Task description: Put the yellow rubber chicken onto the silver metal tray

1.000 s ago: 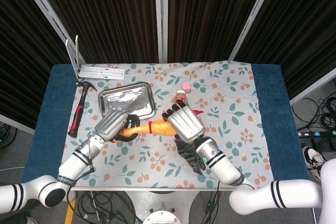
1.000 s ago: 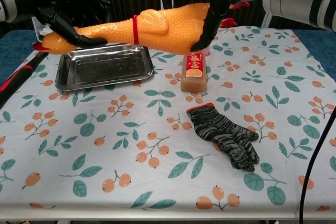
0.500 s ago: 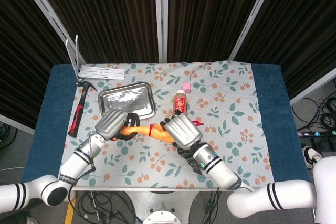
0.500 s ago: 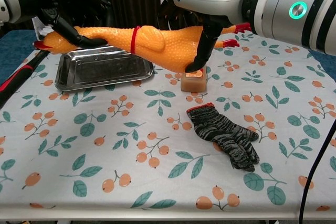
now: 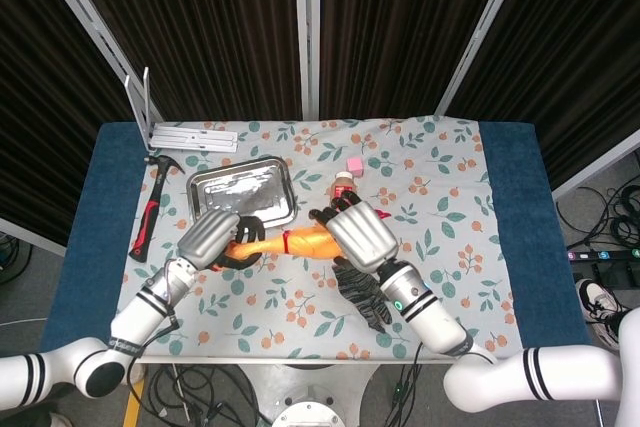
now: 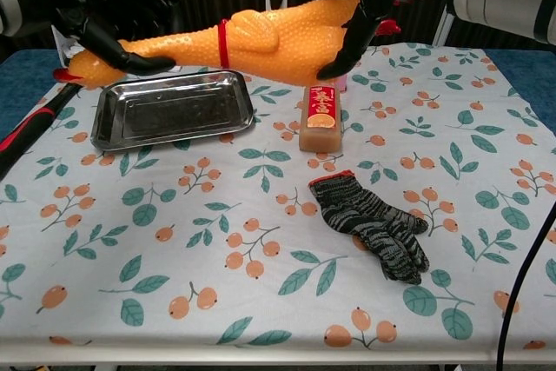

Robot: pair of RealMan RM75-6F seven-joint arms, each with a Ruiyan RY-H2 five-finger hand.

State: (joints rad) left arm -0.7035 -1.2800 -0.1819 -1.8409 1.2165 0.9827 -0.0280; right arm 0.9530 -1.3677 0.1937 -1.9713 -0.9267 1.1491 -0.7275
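Observation:
The yellow rubber chicken [image 6: 252,41] with a red band hangs in the air, stretched between both hands. My left hand [image 6: 95,28] grips its neck end near the red beak, above the left part of the silver metal tray [image 6: 174,110]. My right hand [image 6: 356,15] holds its thick body end, above the small bottle. In the head view the chicken [image 5: 300,243] lies just in front of the tray [image 5: 241,195], between the left hand [image 5: 213,239] and the right hand [image 5: 362,237].
A small bottle with a red label [image 6: 319,117] stands right of the tray. A grey knitted glove [image 6: 369,225] lies on the floral cloth. A red-handled hammer [image 5: 150,217] lies left of the tray. A pink block [image 5: 353,164] and a metal rack [image 5: 190,135] sit at the back.
My right hand has lifted the chicken's body end up and a little right, after dipping low half a second ago. The left hand stays nearly still on the neck.

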